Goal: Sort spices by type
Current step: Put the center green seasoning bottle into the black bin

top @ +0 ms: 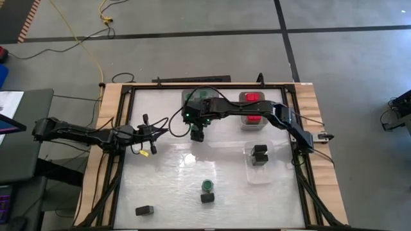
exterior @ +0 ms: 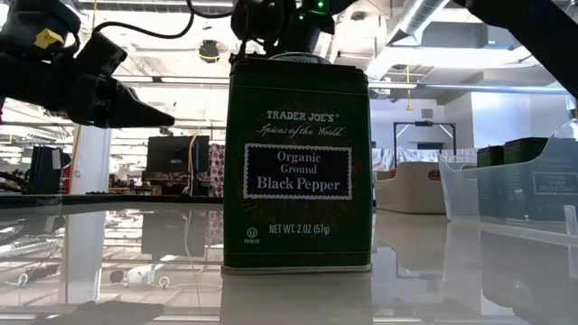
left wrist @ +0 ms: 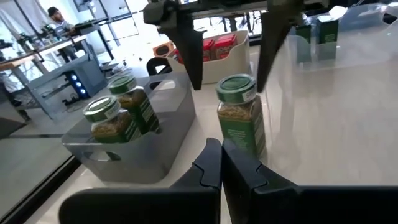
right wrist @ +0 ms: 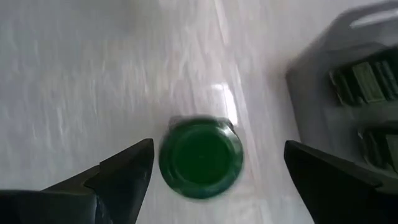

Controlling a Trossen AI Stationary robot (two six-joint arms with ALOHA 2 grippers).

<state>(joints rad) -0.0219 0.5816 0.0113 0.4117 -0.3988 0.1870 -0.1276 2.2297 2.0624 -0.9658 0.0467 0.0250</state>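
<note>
The right tool (right wrist: 211, 171) hangs wide open right over a green-lidded jar (right wrist: 201, 157), not holding it. Two jars (left wrist: 121, 112) already sit in the grey tray (left wrist: 158, 134) beside it. Others wait on the bench (top: 173, 186). The left tool (left wrist: 222, 163) is closed, empty.

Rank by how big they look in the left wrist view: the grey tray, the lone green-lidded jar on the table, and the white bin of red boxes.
1. grey tray, largest.
2. lone green-lidded jar.
3. white bin, smallest as it looks, but it sits farther from the camera, so its true size against the others is unsure.
</note>
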